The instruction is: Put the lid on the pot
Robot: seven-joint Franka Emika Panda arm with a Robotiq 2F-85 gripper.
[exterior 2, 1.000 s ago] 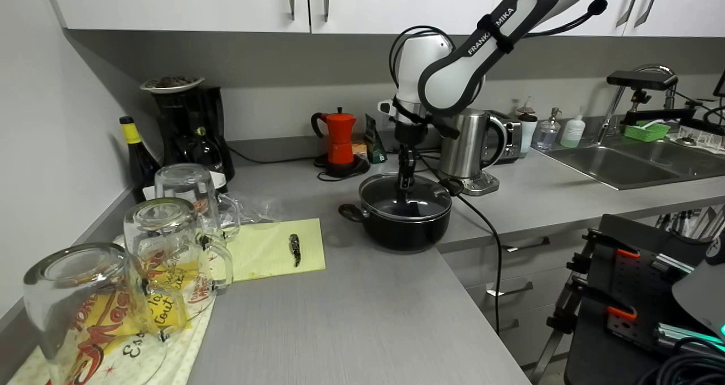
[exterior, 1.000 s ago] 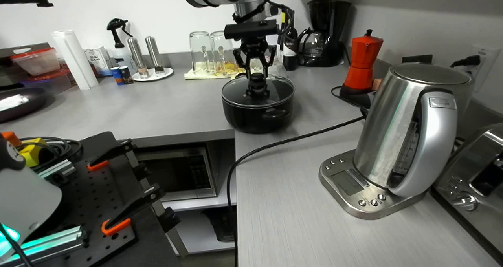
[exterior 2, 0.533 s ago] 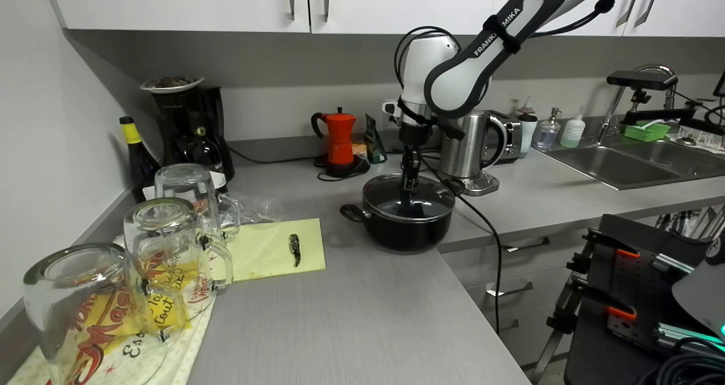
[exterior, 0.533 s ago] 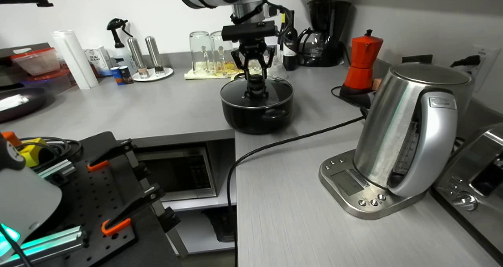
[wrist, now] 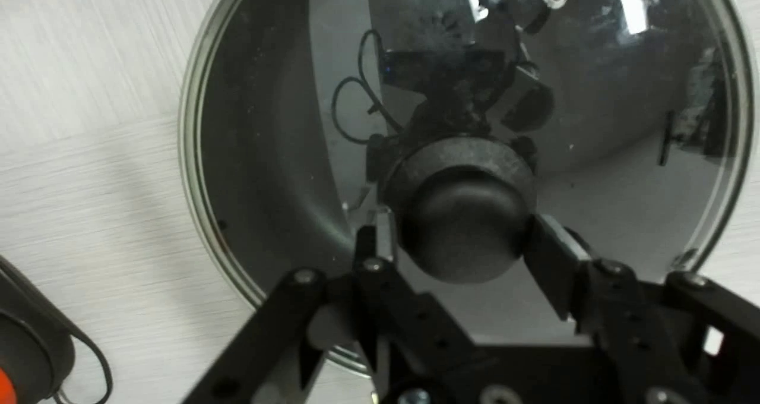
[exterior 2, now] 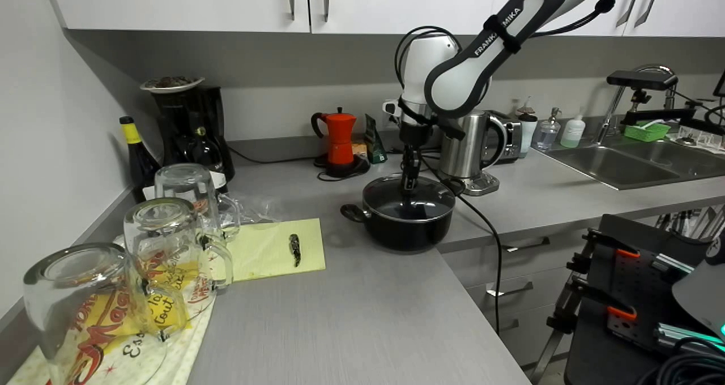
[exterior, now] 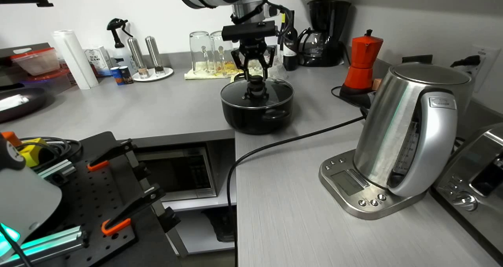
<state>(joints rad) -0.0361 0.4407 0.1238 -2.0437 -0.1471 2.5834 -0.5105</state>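
The lid point(exterior 2: 380, 198) lies level on top of the pot point(exterior 2: 408, 236). Over the pot's middle, the hand point(wrist: 466, 240) points down, opening around the lid's knob point(wrist: 466, 226), the glass spread beneath.

The lid point(wrist: 570, 131) is glossy glass with a smooth metal rim point(wrist: 189, 131) and matt knob point(wrist: 466, 226). In an exterior view the pot point(exterior: 251, 119) shows a soft sheen; toward its three o'clock the kettle point(exterior: 383, 129) is brushed metal. The surface point(exterior: 302, 204) looks matt.
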